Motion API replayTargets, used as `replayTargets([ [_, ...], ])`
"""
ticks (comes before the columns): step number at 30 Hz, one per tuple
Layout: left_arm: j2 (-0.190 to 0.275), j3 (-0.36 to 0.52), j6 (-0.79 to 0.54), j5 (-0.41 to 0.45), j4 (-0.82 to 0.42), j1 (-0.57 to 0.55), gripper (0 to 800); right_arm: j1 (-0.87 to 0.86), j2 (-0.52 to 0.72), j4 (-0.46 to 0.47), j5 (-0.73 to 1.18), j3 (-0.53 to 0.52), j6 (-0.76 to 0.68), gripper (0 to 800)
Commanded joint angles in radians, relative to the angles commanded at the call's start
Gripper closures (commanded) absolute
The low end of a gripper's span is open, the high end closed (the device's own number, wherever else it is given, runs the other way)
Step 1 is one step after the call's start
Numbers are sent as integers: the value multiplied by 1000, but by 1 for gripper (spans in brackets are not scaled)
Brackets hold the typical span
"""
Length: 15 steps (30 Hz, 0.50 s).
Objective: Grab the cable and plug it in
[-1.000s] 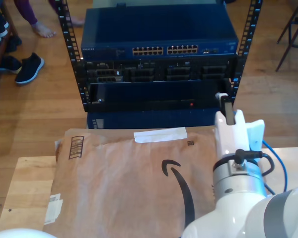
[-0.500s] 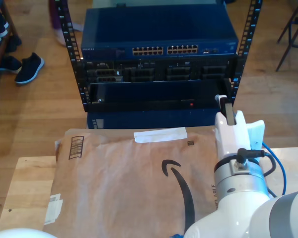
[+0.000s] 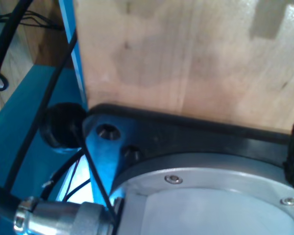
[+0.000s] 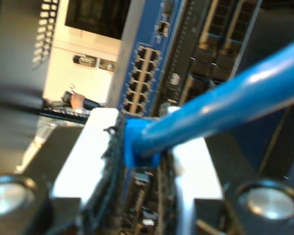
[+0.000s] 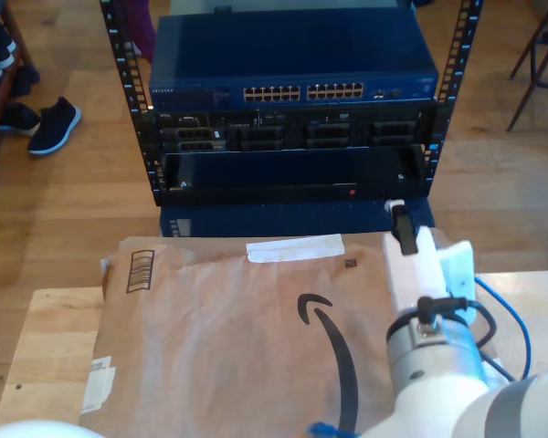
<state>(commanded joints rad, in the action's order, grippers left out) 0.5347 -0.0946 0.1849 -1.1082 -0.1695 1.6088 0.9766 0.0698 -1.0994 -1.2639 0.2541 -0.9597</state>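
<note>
While second gripper (image 4: 142, 161) clamps plug end of cable (image 4: 220, 110), cable's long axis points at switch ports (image 4: 139, 81) just ahead; you need only short straight push. First gripper's fingers: cannot tell.

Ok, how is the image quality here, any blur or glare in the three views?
Second wrist view: the cable and the gripper parts near the lens are blurred; the switch ports behind are sharper. First wrist view: soft throughout, with a bright glare patch beside the metal connector. Exterior view: evenly lit and mostly sharp; the rack reads clearly.
</note>
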Motion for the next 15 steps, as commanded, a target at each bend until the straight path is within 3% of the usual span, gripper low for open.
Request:
replayTargets([
  [6, 0, 0, 0, 0, 0, 2, 1, -6, -11, 5, -2, -8, -8, 800],
  [15, 0, 0, 0, 0, 0, 0, 1, -68, -89, 15, -68, 163, -109, 800],
])
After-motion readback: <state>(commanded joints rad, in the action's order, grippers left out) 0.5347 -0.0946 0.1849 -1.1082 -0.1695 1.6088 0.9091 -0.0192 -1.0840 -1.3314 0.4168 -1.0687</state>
